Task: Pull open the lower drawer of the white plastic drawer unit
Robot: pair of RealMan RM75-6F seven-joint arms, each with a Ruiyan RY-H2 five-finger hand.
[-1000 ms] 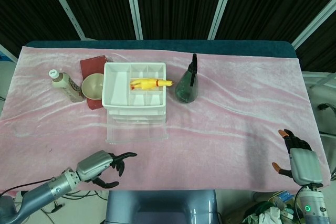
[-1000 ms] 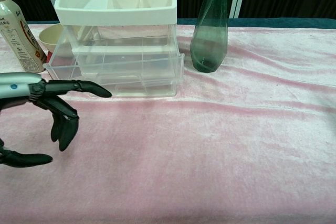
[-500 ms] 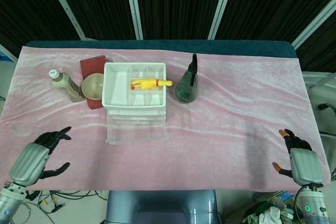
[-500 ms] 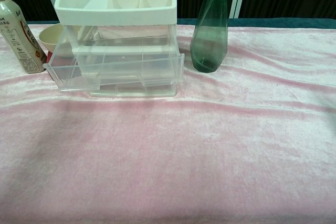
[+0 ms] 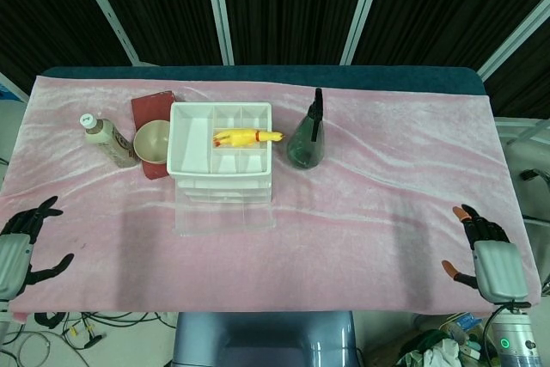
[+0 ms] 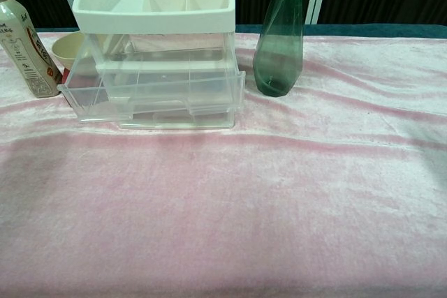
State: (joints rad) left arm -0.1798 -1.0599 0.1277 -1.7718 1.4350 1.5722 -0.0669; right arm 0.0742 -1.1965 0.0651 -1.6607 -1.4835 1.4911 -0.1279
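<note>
The white plastic drawer unit (image 5: 221,139) stands left of the table's middle, with a yellow rubber chicken (image 5: 247,137) in its top tray. Its clear lower drawer (image 5: 223,211) sticks out toward me; the chest view shows that drawer (image 6: 150,95) pulled forward and skewed to the left. My left hand (image 5: 19,247) hovers at the table's near left corner, fingers spread, holding nothing. Over the near right corner my right hand (image 5: 485,257) is likewise open and empty. Neither hand appears in the chest view.
Left of the unit are a beige bowl (image 5: 154,141), a dark red book (image 5: 152,111) under it and a labelled bottle (image 5: 106,139). A dark green glass bottle (image 5: 307,136) stands right of the unit. A pink cloth (image 5: 369,204) covers the table.
My left hand has drawn back from in front of the drawer to the near left corner, leaving the chest view. The drawer stays pulled out. The right hand has barely moved.
</note>
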